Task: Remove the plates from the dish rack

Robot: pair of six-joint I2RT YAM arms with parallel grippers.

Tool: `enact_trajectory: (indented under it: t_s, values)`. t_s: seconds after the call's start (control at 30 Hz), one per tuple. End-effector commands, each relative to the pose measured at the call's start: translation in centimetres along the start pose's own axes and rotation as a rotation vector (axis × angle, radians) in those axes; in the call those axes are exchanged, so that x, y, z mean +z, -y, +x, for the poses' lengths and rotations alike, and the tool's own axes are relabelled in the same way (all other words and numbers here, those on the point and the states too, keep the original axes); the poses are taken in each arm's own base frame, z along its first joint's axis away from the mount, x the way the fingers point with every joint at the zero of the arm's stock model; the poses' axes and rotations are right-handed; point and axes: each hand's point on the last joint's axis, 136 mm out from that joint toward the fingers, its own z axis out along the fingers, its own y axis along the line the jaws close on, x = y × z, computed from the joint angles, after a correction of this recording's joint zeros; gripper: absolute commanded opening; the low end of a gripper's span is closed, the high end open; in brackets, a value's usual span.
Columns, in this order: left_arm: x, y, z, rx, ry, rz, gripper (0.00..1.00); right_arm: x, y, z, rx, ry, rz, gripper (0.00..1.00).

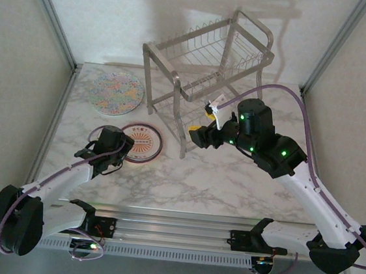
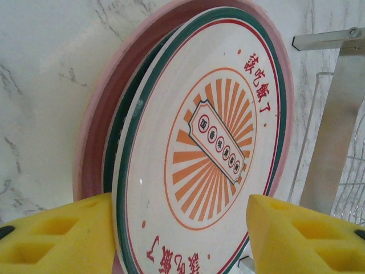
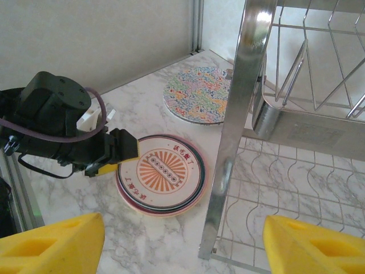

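Near rim of the medallion plate point(image 2: 211, 142) is cut off at the frame edge between the left gripper's point(image 2: 179, 231) fingers. The pink plate point(image 2: 89, 148) beneath it is largely covered, so the stack count cannot be determined. The right gripper's point(image 3: 182, 245) fingertips run off the frame.

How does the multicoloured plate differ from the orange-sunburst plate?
The round multicoloured ceramic plate is larger than the round white orange-sunburst plate. The multicoloured plate is patterned all over; the sunburst plate has one central medallion. The multicoloured plate lies farther back; the sunburst plate tops a pink plate. Both lie flat.
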Motion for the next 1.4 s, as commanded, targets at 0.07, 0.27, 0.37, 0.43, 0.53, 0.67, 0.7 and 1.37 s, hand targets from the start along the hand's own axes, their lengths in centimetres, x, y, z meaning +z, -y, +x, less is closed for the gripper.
enact_trajectory:
  t_s: [0.07,0.27,0.37,0.43,0.53,0.67,0.7,1.37]
  values:
    - [-1.2,0.7,-1.2,0.006,0.042,-0.003,0.63,-0.4,-0.1,-1.9,0.007,0.06,0.006,0.75]
    - [-2.2,0.5,-1.6,0.003,0.061,-0.007,0.69,-0.6,0.2,-2.2,0.015,0.062,0.021,0.75]
    - [-2.6,0.5,-1.7,0.007,0.067,-0.009,0.7,-0.7,0.4,-2.3,0.016,0.064,0.039,0.75]
    - [-3.1,0.8,-2.0,0.005,0.076,-0.007,0.7,-1.0,0.8,-2.6,0.02,0.069,0.059,0.76]
    - [-4.0,1.9,-2.6,0.01,0.095,0.017,0.71,-1.5,2.0,-3.2,0.039,0.084,0.124,0.77]
    - [-5.8,4.9,-4.3,0.066,0.148,0.065,0.99,-3.1,6.1,-3.4,0.15,0.093,0.316,0.86]
    - [-6.3,5.7,-4.8,0.087,0.165,0.078,1.0,-3.7,8.2,-2.9,0.209,0.089,0.379,0.89]
    - [-8.8,3.6,-17.3,0.547,0.947,-0.272,1.0,-3.2,25.0,22.7,0.356,-0.077,1.016,0.99]
